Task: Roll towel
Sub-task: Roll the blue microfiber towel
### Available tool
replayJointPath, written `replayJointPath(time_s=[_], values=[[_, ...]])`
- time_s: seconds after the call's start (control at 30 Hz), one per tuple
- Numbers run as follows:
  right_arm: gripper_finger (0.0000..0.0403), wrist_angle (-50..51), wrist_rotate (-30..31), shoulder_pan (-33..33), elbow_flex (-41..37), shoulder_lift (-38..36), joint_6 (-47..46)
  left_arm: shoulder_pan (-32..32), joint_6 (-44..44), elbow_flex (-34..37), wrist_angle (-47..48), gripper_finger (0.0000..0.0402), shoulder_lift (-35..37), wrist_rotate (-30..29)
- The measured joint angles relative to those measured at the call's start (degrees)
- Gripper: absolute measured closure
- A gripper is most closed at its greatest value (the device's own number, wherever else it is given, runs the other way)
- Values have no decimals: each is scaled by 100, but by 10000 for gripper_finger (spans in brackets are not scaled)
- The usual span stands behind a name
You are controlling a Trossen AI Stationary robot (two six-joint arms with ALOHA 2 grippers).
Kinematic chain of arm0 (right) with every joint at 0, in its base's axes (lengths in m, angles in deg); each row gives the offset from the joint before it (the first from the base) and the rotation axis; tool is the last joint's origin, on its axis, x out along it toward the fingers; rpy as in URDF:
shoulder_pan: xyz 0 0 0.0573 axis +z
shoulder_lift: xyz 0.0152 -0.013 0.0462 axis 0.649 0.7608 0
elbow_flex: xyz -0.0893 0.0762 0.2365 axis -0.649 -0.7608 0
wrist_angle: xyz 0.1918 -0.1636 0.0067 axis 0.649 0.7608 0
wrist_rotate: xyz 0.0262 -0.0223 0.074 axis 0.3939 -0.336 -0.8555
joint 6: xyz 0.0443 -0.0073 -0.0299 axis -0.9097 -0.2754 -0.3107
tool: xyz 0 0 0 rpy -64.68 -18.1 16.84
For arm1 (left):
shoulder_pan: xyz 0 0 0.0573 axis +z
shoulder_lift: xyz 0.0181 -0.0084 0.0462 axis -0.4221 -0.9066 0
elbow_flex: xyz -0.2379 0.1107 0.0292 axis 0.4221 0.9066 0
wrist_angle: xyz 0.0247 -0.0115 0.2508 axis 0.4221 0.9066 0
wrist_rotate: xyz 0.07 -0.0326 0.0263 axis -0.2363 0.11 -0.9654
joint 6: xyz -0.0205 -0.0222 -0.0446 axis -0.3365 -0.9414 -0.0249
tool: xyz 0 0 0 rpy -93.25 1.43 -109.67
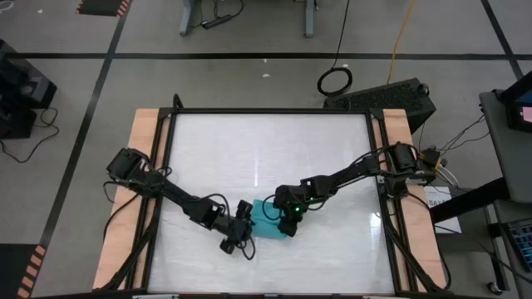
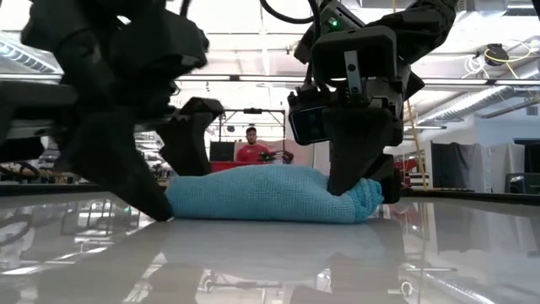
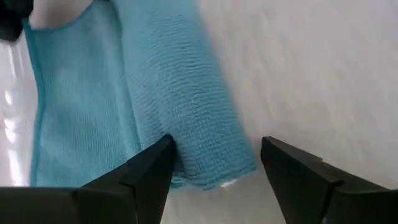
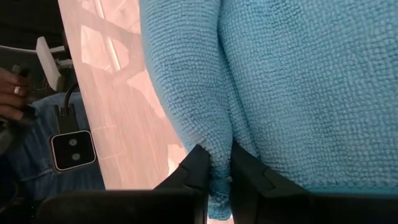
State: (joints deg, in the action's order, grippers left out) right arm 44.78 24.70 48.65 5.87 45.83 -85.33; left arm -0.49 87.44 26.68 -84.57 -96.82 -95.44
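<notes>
The turquoise towel [image 1: 266,223] lies partly rolled on the white table, a thick roll [image 2: 261,194] with a flat layer [image 3: 74,99] beside it. My left gripper [image 3: 214,165] is open at the roll's left end, one finger [image 3: 152,171] on each side of that end [image 3: 211,155]. My right gripper [image 4: 217,171] is shut on the towel at its right end [image 2: 363,194]. My left gripper's one finger [image 3: 155,165] stands right against the roll's end, but I cannot tell whether it touches. My right gripper pinches a bulging fold of the towel [image 4: 214,149] between its two fingers, slanting down from above. The towel rests on the table there.
Bare white tabletop [image 1: 266,158] spreads on all sides of the towel. Wooden rails [image 1: 145,166] and a dark frame run along the left and right edges. Beyond the table a person in red [image 2: 251,150] shows, and a hand [image 4: 12,93] at the table's side.
</notes>
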Motion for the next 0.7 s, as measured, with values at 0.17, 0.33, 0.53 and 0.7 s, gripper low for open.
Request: replayJointPath(time_s=[0.17, 0.33, 0.53, 0.7], values=[[371, -2, -4, 0, 0, 0, -2, 208, -582, -3, -60, 199, -57, 173], [370, 2, -56, 11, 0, -10, 89, 350, -596, 2, -74, 314, -13, 342], [323, 256, -11, 30, 0, -364, 578, 570, -1029, 11, -166, 380, 2, 970], [246, 833, 566, 105, 0, -971, 1093, 782, -1326, 21, -448, 369, -13, 1773]])
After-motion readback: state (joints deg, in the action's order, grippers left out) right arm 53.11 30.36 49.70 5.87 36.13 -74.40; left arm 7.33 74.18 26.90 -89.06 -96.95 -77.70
